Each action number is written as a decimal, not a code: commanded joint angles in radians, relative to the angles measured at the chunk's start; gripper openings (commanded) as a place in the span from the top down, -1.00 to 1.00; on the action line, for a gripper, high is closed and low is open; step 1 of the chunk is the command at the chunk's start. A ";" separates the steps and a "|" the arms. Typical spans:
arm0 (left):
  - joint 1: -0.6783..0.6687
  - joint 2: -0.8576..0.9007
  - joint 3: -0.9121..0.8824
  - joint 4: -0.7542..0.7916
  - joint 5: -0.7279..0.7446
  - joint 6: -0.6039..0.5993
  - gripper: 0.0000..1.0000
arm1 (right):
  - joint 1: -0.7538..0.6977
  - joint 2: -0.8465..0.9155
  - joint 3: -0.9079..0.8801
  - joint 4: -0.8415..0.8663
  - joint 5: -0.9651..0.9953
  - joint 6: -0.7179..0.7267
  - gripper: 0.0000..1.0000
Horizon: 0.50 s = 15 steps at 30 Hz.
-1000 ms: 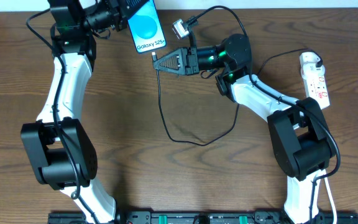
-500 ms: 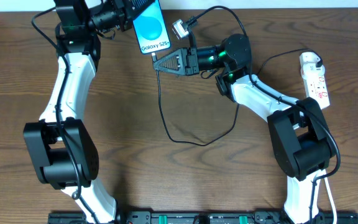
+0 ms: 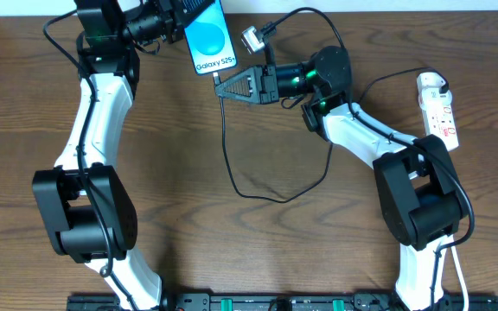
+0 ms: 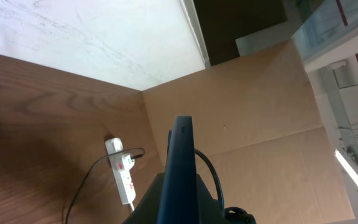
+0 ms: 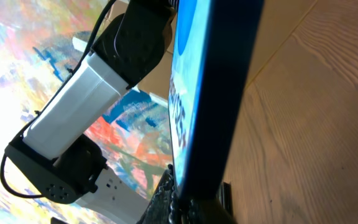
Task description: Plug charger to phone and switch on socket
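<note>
My left gripper [image 3: 187, 19] is shut on the phone [image 3: 208, 39] and holds it up at the table's far edge, its blue screen facing the overhead camera. The left wrist view shows the phone [image 4: 180, 165] edge-on between the jaws of that gripper [image 4: 179, 202]. Just below the phone's lower edge, my right gripper [image 3: 221, 86] is shut on the charger [image 3: 230, 164] near its tip. From there the thin black cable drops and loops across the table. The plug tip itself is hidden. In the right wrist view the phone [image 5: 219, 87] fills the middle above my right gripper [image 5: 191, 208]. The socket [image 3: 440, 111] lies at the right edge.
A white adapter [image 3: 431, 84] sits in the socket's far end with a black cable leaving it. The socket [image 4: 122, 180] also shows in the left wrist view. The right arm's small silver wrist camera is right of the phone. A white wall and cardboard stand behind the table.
The left arm has carried the phone slightly right. The right gripper has stayed almost still with the cable in it.
</note>
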 commanded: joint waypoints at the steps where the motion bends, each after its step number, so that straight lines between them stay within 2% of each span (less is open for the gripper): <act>1: 0.002 -0.024 -0.004 0.009 0.019 0.006 0.85 | -0.018 0.007 0.000 0.005 0.021 0.010 0.98; 15: 0.001 -0.024 -0.004 0.009 0.031 0.007 0.85 | -0.018 0.007 0.000 0.004 0.024 0.013 0.98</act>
